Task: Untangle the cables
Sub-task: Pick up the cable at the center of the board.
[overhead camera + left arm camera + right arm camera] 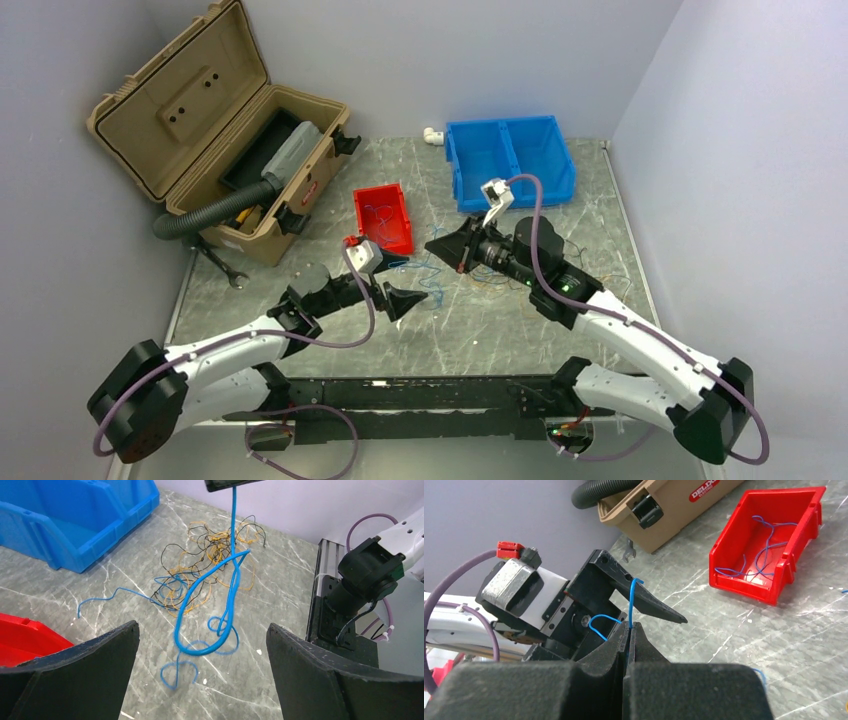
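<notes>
Spreading beneath tangled cables (200, 575), a grey marbled table (480, 335) meets pale walls (450, 50).

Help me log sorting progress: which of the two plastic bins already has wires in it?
The red bin, with a few blue wires lying inside; the larger blue bin shows none.

The blue cable (630, 600) disappears between the right tool's (629, 626) pinched pads.

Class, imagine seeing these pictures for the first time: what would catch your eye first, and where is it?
A blue wire dangles from the shut right gripper, its lower end looped on the middle of the table. Beside it lies a tangle of black and orange wires; the open left gripper faces it.
</notes>
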`<state>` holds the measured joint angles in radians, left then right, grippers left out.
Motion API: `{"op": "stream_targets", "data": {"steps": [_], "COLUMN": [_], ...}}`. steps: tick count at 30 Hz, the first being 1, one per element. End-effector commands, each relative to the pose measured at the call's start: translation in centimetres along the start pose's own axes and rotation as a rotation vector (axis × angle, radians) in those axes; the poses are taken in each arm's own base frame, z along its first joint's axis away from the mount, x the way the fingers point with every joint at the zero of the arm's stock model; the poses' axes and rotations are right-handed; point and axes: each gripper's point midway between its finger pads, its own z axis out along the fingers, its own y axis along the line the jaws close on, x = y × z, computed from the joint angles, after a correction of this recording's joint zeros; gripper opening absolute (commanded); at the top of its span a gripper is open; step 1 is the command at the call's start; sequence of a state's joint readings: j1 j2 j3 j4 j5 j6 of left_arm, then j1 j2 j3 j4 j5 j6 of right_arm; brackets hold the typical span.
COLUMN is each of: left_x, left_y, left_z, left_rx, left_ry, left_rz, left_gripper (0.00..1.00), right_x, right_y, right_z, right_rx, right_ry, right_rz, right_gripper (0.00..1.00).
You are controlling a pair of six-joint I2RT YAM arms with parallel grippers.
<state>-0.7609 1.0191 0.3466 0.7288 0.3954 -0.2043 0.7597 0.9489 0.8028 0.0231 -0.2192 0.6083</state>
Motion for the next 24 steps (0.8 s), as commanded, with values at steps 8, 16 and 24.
{"op": "stream_targets", "data": {"steps": [8, 16, 24], "left_x": [0.3, 0.0, -0.2], "left_y": [0.6, 1.1, 2.2], "left_z": [1.5, 0.9, -0.1], "left_rx": [0.0, -0.048, -0.13], "left_ry": [-0.014, -0.01, 0.002], "left_rz": [-0.004, -0.021, -0.006], "left_gripper": [0.91, 0.0, 0.0], "right_x": [-2.2, -3.5, 0.7], "right_y": [4.6, 0.2, -7.0], "right_z": [2.2, 1.2, 0.0], "right_rx": [-0.177, 0.054, 0.338], "right_ry": [-0.08, -0.208, -0.168], "right_rz": [0.038, 0.054, 0.07], "right_gripper": [0.0, 0.0, 0.17]}}
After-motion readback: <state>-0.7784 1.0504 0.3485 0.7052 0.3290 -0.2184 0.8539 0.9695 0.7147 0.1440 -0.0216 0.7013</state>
